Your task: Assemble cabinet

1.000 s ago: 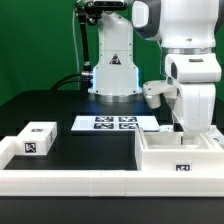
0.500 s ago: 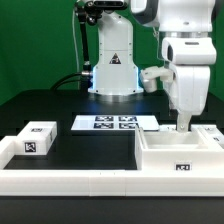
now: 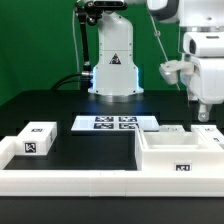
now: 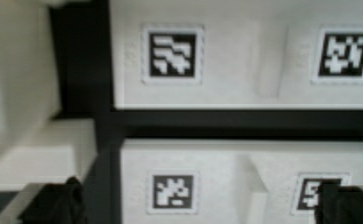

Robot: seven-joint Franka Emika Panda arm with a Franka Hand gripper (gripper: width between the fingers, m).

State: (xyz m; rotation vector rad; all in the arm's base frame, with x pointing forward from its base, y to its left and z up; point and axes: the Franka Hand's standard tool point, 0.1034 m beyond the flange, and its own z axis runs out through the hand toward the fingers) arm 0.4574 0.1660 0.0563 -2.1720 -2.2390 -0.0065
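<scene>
The cabinet [image 3: 178, 153], a large white boxy body with tags on its faces, stands at the front of the exterior view's right, with its open hollow empty. My gripper [image 3: 205, 113] hangs above the body's far right corner, clear of it. In the wrist view the gripper [image 4: 196, 208] is open and empty, its dark fingers [image 4: 50, 204] wide apart over a white tagged face [image 4: 196, 165]. Another white tagged face [image 4: 249, 55] lies beyond a dark gap. A separate small white tagged block [image 3: 37, 138] sits at the exterior view's left.
The marker board [image 3: 118, 123] lies flat mid-table in front of the arm's base [image 3: 113, 75]. A long low white rail [image 3: 70, 180] runs along the front edge. A black tabletop [image 3: 95, 145] lies between the small block and the cabinet.
My gripper has risen out of the cabinet body and moved toward the exterior view's right. The parts on the table have not moved.
</scene>
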